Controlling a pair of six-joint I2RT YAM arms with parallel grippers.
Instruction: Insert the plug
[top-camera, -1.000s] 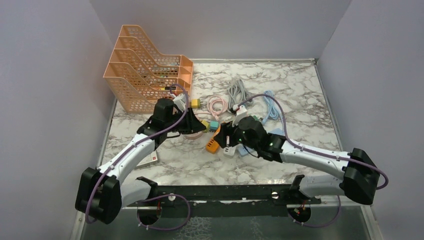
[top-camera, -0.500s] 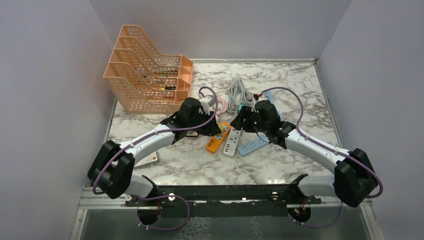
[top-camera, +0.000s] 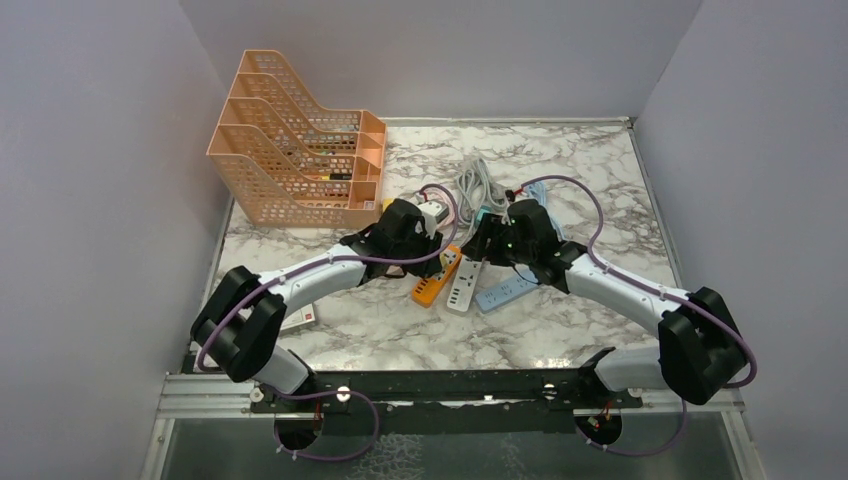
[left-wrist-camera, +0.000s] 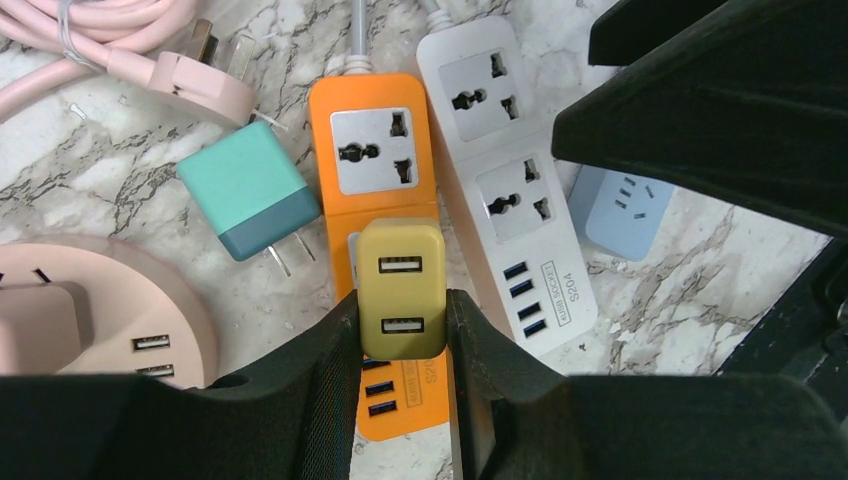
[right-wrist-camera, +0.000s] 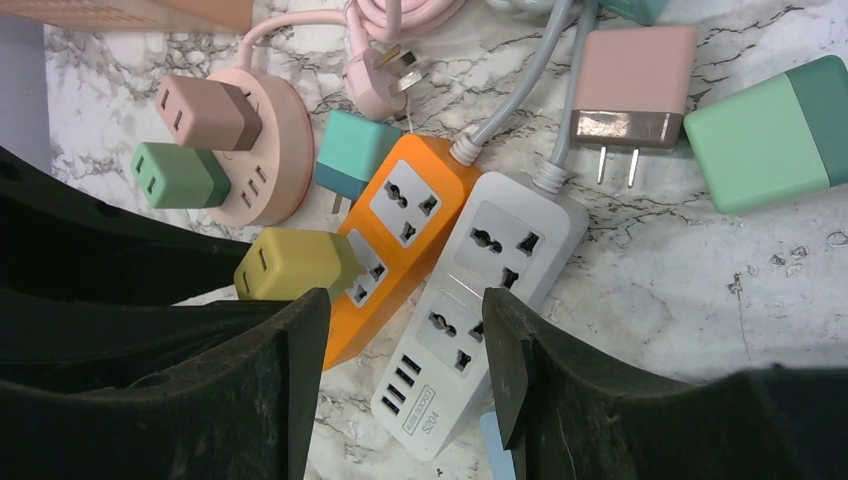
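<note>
Showing twin USB ports (left-wrist-camera: 400, 266), yellow plug (left-wrist-camera: 402, 300)

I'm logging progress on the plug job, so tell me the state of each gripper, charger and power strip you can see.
left gripper: shut on yellow charger.
right gripper: open, empty.
yellow charger: held at orange power strip's second socket; seating unclear.
orange power strip: cord-end socket empty.
white power strip: both sockets empty.
teal charger: unplugged, lying loose.
pink round hub: brown adapter and green adapter plugged in.
</note>
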